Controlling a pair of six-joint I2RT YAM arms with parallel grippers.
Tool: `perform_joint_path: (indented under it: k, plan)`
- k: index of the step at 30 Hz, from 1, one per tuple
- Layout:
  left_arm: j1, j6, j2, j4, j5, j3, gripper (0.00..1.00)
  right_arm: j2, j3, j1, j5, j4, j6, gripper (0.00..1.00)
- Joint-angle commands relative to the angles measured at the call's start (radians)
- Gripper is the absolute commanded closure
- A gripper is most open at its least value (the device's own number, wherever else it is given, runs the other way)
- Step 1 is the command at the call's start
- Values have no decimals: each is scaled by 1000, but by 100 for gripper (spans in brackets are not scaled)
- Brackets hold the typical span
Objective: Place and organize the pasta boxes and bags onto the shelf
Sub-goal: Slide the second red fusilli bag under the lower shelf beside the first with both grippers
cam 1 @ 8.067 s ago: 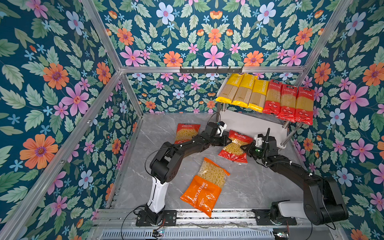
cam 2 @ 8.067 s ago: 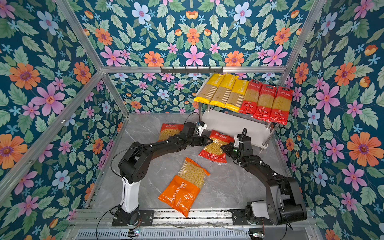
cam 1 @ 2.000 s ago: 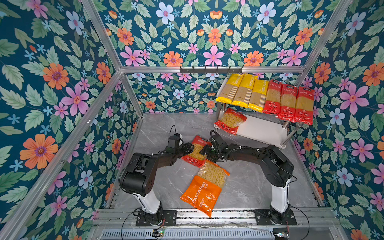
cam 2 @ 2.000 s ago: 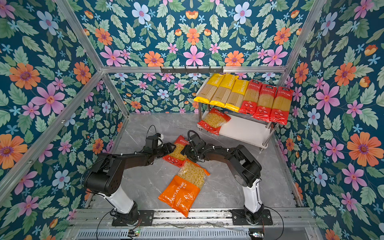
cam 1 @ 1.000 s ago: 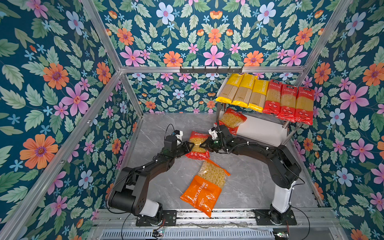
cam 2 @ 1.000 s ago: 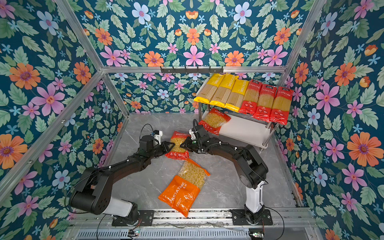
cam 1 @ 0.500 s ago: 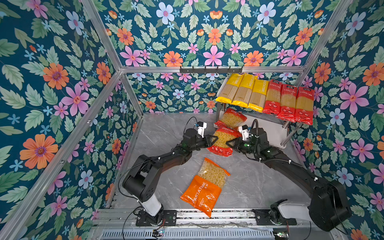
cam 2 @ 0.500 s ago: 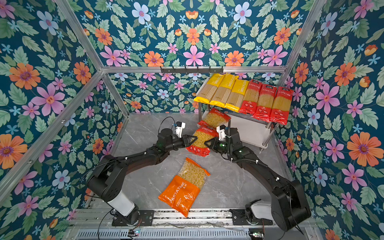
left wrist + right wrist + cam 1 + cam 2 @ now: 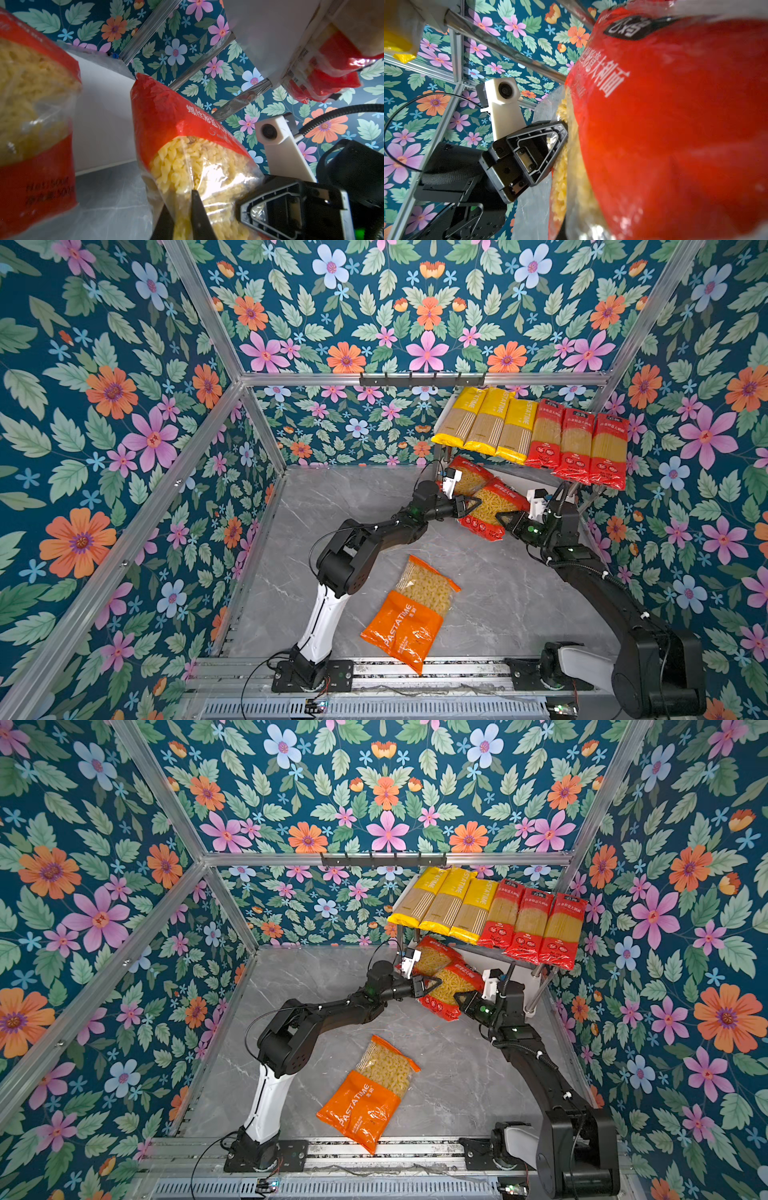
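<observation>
Partly behind macaroni bag (image 9: 490, 506): right claw (image 9: 502, 519).

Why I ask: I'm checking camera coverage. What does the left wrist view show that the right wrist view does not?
Only the left wrist view: a second red macaroni pack at the shelf's lower board, red spaghetti ends overhanging the top board, and the right gripper shut on the held red macaroni pack. Only the right wrist view: a yellow spaghetti end and the left arm's white camera. Both: the held pack, the left gripper shut on it, chrome posts, floral walls.
</observation>
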Motion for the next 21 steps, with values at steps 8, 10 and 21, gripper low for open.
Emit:
perform_joint_path:
  k: [8, 10, 21]
  plan:
    - [-2, 113, 238, -22, -268, 296, 87, 210, 45, -29, 193, 400, -139, 100]
    - [-6, 118, 283, -44, -278, 355, 86, 268, 64, -38, 197, 424, -139, 100]
    - [-9, 152, 376, -167, -352, 493, 86, 443, 211, -87, 152, 226, -67, 65]
